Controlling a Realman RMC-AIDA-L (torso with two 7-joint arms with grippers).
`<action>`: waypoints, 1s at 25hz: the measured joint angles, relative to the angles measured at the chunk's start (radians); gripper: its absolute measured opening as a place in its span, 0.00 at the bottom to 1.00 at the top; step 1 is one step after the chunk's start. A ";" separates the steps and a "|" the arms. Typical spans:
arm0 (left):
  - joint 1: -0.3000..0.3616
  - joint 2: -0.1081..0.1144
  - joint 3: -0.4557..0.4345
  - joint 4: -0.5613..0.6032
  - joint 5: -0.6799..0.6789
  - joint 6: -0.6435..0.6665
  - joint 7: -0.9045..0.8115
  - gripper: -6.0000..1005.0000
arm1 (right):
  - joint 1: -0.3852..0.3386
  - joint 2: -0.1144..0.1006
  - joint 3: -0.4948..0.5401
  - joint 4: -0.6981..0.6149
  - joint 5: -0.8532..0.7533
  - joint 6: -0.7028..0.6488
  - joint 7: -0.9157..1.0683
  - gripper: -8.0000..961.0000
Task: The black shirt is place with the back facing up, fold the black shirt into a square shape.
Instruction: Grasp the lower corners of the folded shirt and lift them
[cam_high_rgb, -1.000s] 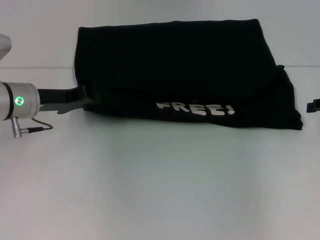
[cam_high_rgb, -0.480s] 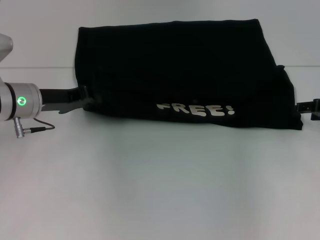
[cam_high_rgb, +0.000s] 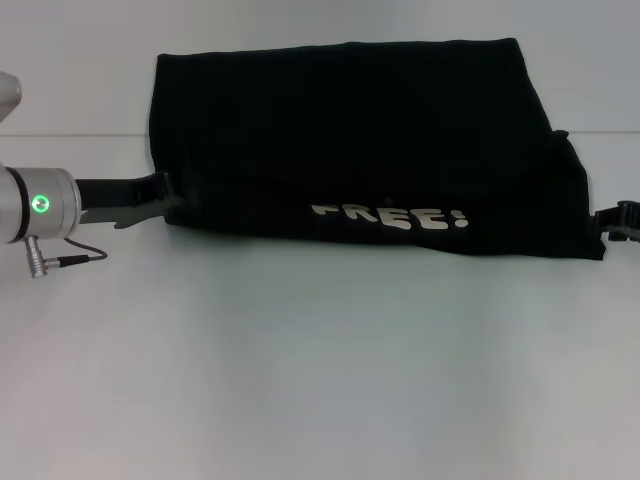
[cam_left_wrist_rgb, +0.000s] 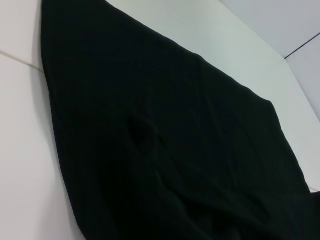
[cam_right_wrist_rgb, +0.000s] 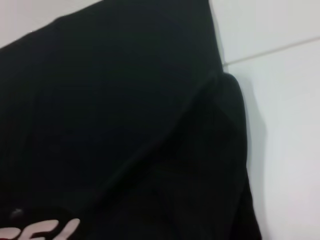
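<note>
— Where's the black shirt (cam_high_rgb: 360, 140)?
— Folded on the white table (cam_high_rgb: 320, 370), far side — "FREE!" print (cam_high_rgb: 390, 216) along its near edge.
— And the grippers?
— Left gripper (cam_high_rgb: 165, 195) touches the shirt's left edge; right gripper (cam_high_rgb: 620, 222) sits just beside its right corner. Whether either is clenched, I can't tell.

I seem to be at a test bench in a lab or robot workroom — nothing here speaks of a home or a shop. My surface (cam_high_rgb: 320, 360) is plain, smooth and white, with a thin straight seam (cam_high_rgb: 70, 135) running across it. Beyond it, my left wrist view shows a pale wall (cam_left_wrist_rgb: 295, 20) with one dark line across it. Only a shirt (cam_high_rgb: 360, 140) lies on the surface — folded, black, laid out flat. I cannot tell more about the room.
</note>
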 joint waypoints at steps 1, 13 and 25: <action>0.000 0.000 0.000 0.000 0.000 0.000 0.000 0.01 | 0.001 0.003 -0.002 0.007 0.000 0.012 -0.002 0.47; -0.006 -0.002 0.000 -0.009 -0.004 -0.015 0.000 0.01 | 0.014 0.026 -0.056 0.024 -0.001 0.087 -0.003 0.40; -0.006 -0.002 0.001 -0.010 -0.011 -0.016 0.002 0.01 | 0.030 0.036 -0.059 0.041 -0.001 0.088 -0.005 0.61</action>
